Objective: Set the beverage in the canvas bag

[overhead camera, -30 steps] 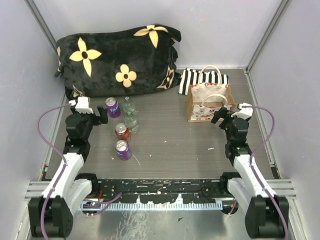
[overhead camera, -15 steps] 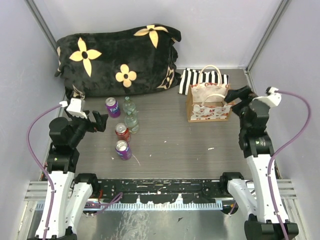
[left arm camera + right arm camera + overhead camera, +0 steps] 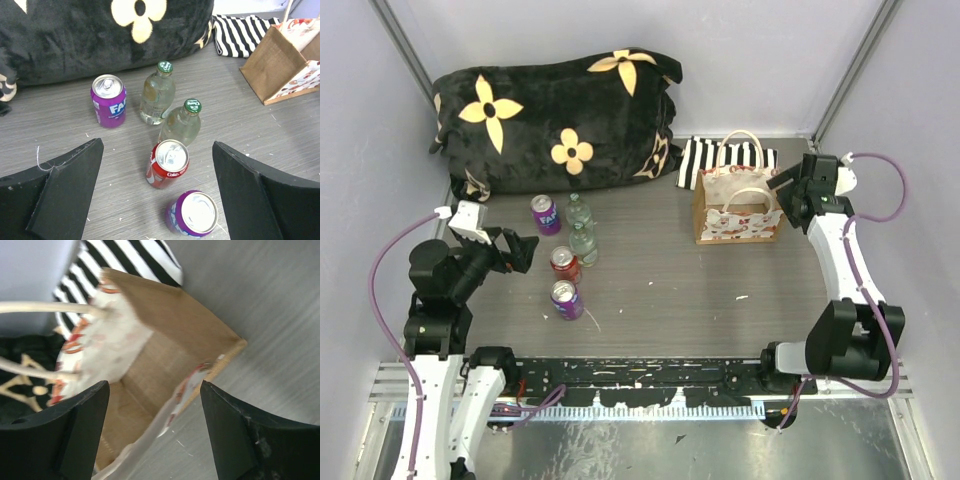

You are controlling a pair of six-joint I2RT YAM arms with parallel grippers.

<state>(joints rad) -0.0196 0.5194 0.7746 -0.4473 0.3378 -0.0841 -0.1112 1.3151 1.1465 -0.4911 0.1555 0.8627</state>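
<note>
Gaping at the canvas bag's [image 3: 738, 218] three o'clock edge, the right pincer [image 3: 784, 182] stands open; the left pincer [image 3: 524, 250], also wide open, faces the red can [image 3: 564, 264] from nine o'clock.

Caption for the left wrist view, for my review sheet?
Open left gripper faces two purple cans, a red can and two green-capped bottles; canvas bag at right.

- Far purple can [image 3: 108, 100]: large white letters "FA"; the rest of the word curves out of sight.
- Red can [image 3: 168, 163]: small white "Coke" near its top rim.
- Near purple can [image 3: 192, 214]: white lettering, unreadable.
- Green bottle caps [image 3: 164, 66]: print too small to read.
</note>
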